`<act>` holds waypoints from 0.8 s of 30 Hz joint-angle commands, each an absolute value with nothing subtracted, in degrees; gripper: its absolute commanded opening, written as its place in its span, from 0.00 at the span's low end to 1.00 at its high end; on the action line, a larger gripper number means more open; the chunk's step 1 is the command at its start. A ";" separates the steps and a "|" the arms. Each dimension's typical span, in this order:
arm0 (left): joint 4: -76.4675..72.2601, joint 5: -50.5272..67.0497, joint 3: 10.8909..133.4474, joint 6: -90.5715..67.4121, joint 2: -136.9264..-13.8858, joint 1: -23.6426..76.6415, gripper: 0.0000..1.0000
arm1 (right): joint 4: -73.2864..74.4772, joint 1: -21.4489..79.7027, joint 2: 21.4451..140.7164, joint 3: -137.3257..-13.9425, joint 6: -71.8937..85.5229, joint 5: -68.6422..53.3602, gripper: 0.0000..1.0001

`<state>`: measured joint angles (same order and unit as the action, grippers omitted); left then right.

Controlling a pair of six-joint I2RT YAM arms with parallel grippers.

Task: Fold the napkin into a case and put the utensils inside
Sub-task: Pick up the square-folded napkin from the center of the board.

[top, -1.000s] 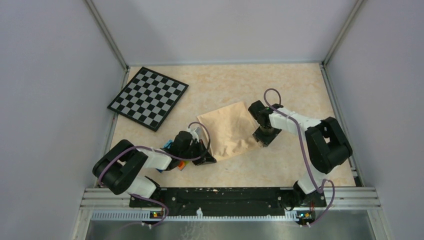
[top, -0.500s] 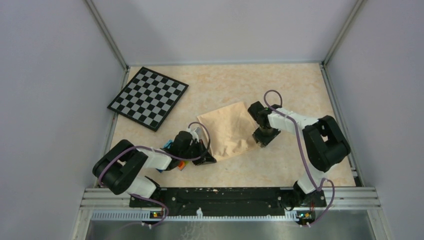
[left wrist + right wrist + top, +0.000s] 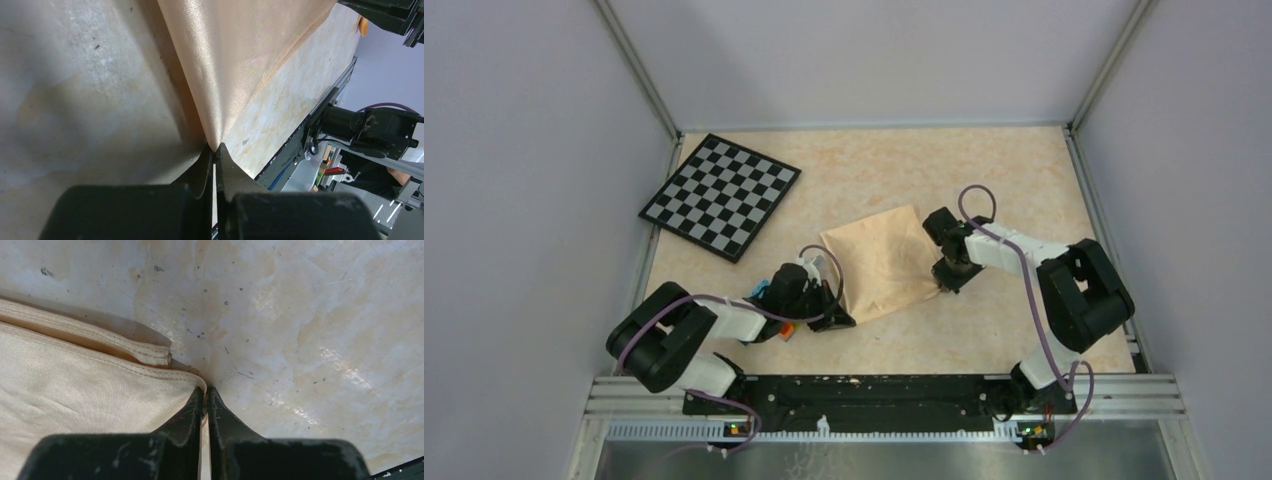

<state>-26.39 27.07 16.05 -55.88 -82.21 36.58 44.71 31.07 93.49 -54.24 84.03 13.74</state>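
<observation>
The peach-orange napkin (image 3: 879,262) lies doubled over at the table's middle, with two hemmed layers showing at its right edge. My left gripper (image 3: 836,320) is shut on its near-left corner, and the cloth (image 3: 235,55) fans away from the tips (image 3: 215,148). My right gripper (image 3: 944,283) is shut on the right corner, the hem (image 3: 75,390) pinched between its tips (image 3: 205,390). The utensils are hidden in the top view. A small orange bit (image 3: 362,26) peeks out by the right arm; I cannot tell what it is.
A black-and-white checkerboard (image 3: 721,195) lies at the back left. Coloured toy bricks (image 3: 786,330) sit under the left arm's wrist. Metal rails border the table on the left, the right and the near side.
The right gripper's jaws have closed on the napkin's right corner, and its wrist has shifted slightly. The left gripper has kept its hold and has not moved.
</observation>
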 commanded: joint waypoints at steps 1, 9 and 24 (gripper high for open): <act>-22.95 25.59 14.70 -55.90 -79.98 36.70 0.00 | 47.28 33.34 95.91 -53.78 84.82 14.04 0.00; -16.65 26.03 17.83 -57.16 -71.29 36.64 0.00 | 52.25 34.01 88.99 -56.68 84.12 12.09 0.00; -6.56 23.37 25.78 -56.00 -65.03 35.83 0.00 | 22.25 29.04 71.95 -48.96 64.78 4.79 0.00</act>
